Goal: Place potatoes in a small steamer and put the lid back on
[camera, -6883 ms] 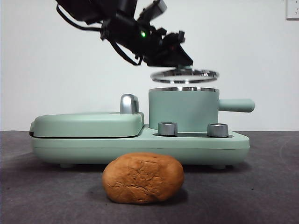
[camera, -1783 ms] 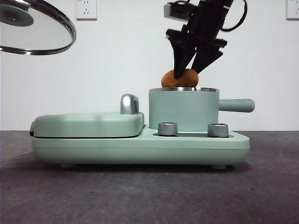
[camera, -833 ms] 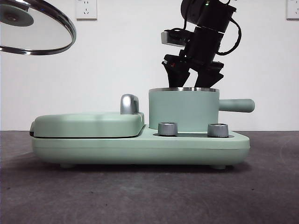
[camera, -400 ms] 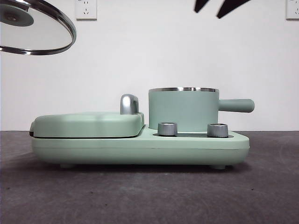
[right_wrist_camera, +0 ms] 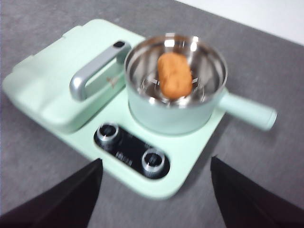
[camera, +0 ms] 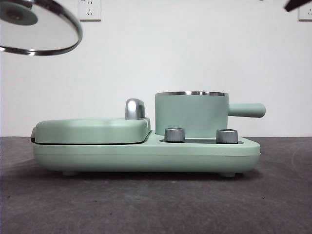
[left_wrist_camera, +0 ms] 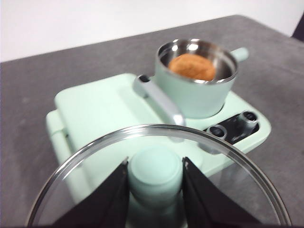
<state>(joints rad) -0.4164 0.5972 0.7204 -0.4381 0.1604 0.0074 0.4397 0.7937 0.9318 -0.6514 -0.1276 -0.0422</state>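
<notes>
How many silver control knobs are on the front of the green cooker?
2. Both knobs sit on the cooker's black front panel below the steamer: one under its middle, the other nearer its handle.

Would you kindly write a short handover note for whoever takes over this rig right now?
Left gripper: shut on the knob of the lid, held high in the air, off to the griddle side of the cooker.
Right gripper: open, empty, raised above the cooker.
Potato: lying inside the small steamer, below its rim, so the front view does not show it.
Done: lid off, potato in the steamer.
Left: carry the lid over the steamer, lower it onto the steel rim and release the knob.
</notes>
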